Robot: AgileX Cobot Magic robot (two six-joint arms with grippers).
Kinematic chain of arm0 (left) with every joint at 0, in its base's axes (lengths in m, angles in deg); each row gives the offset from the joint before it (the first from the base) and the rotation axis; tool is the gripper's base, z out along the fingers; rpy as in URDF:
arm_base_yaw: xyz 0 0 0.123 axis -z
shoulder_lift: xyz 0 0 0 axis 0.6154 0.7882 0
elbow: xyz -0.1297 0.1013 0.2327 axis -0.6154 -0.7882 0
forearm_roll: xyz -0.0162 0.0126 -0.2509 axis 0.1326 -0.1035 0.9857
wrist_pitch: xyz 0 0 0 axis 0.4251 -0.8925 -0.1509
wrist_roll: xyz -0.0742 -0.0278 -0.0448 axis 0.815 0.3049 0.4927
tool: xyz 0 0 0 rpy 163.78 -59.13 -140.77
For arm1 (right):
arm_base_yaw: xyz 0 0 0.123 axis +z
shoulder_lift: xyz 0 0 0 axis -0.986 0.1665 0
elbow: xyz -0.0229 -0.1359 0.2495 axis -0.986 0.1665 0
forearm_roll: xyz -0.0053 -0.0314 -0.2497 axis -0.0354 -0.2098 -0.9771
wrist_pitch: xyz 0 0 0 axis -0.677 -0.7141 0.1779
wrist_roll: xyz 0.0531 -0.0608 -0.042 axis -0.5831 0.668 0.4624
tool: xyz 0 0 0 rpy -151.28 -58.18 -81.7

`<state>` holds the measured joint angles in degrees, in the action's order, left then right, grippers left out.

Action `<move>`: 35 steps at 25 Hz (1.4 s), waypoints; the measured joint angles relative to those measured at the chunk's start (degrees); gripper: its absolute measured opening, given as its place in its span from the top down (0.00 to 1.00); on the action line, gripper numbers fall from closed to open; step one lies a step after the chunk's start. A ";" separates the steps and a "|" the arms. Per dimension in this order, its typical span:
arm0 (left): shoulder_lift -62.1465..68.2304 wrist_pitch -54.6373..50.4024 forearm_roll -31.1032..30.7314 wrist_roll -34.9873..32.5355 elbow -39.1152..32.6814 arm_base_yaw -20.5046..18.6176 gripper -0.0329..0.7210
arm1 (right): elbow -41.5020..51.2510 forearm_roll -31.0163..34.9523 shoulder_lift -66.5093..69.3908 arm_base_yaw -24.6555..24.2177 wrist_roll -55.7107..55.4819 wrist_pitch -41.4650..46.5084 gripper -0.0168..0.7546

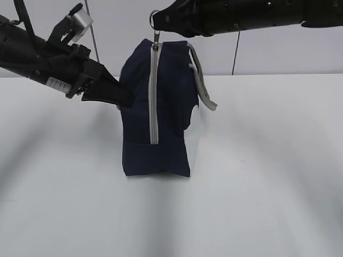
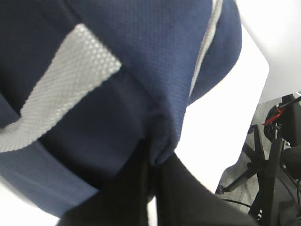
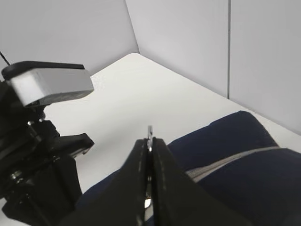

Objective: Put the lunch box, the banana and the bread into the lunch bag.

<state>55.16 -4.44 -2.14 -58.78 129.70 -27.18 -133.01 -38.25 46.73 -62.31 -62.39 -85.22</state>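
Note:
The navy lunch bag (image 1: 161, 123) stands on end on the white table, its grey zipper (image 1: 154, 96) running vertically and closed. My left gripper (image 1: 122, 99) is shut on a fold of the bag's fabric (image 2: 162, 150) at its left side. From the upper right, my right gripper (image 1: 159, 24) is shut on the zipper's metal ring pull (image 1: 154, 17) at the top of the bag; the ring's edge pokes out between the fingertips (image 3: 149, 131). The lunch box, the banana and the bread are out of view.
A grey strap handle (image 1: 201, 80) hangs off the bag's right side, and another strap (image 2: 61, 89) crosses the left wrist view. White table (image 1: 268, 176) spreads around the bag; pale wall panels stand behind. Off the table's edge stands a dark stand (image 2: 273, 165).

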 joint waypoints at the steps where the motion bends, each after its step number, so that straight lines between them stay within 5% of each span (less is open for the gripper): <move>1: 0.00 -0.04 0.11 0.00 0.00 0.00 0.95 | -0.30 -0.09 0.00 0.00 -0.13 0.48 1.00; 15: 0.00 -0.91 -1.16 0.05 0.06 0.00 0.95 | -11.77 -5.44 9.18 -2.73 -7.22 -5.86 1.00; 35: 0.00 -2.84 -3.60 0.05 0.06 0.00 0.95 | -48.15 -12.69 36.79 -8.18 -22.28 -18.03 1.00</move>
<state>55.16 -7.28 -5.74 -58.73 129.76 -27.18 -181.16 -50.94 83.53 -70.49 -84.67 -103.25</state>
